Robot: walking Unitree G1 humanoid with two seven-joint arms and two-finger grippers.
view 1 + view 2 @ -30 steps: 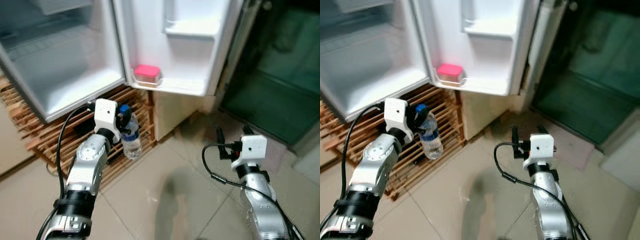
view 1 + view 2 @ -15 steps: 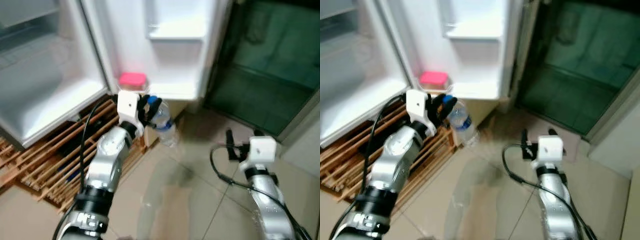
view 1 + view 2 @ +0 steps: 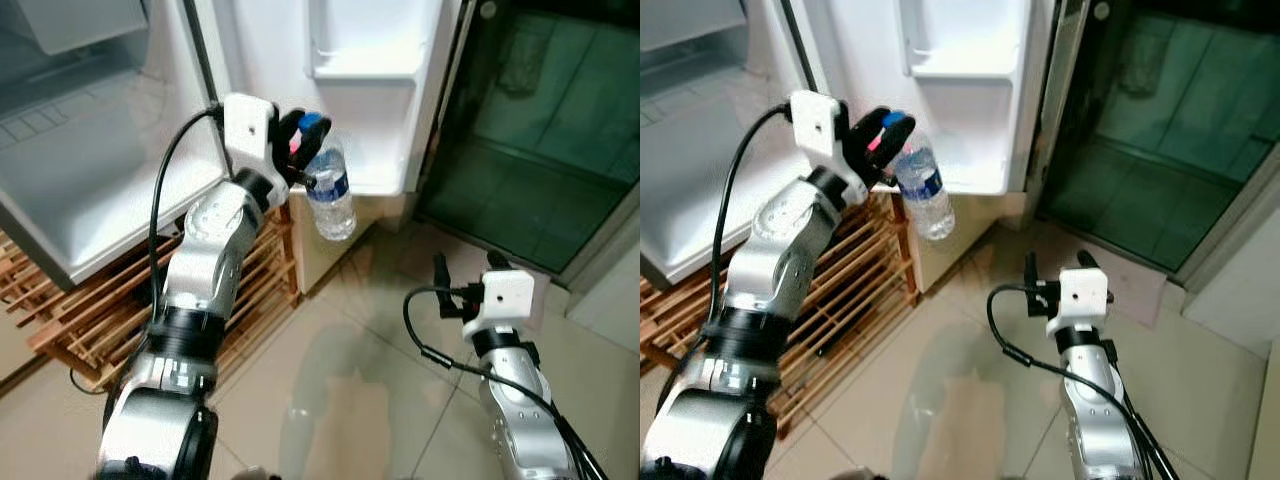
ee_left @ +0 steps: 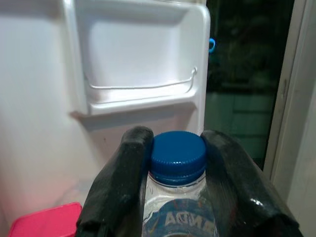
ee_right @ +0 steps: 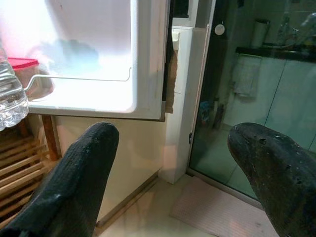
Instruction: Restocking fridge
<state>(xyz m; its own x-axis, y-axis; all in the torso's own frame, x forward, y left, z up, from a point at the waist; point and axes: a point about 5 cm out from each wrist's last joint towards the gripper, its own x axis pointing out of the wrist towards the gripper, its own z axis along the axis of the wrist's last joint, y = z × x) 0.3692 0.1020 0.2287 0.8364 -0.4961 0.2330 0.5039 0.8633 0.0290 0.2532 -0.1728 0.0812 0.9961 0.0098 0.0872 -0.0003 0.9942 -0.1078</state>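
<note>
A clear water bottle with a blue cap and a blue label hangs by its neck from my left gripper, which is shut on it just under the cap. The bottle is in the air in front of the open fridge door's lower shelf, tilted slightly. A pink-lidded box sits in that shelf, behind the gripper. My right gripper is low over the floor to the right, open, with nothing between its fingers.
The door has a second, bare shelf higher up. The fridge's white interior lies at the left, above a wooden slat rack. A dark glass door stands at the right. Beige floor tiles lie below.
My left arm has lifted the bottle from near the wooden rack up to the door's lower shelf. The view has shifted with the head. The right gripper stays open and low.
</note>
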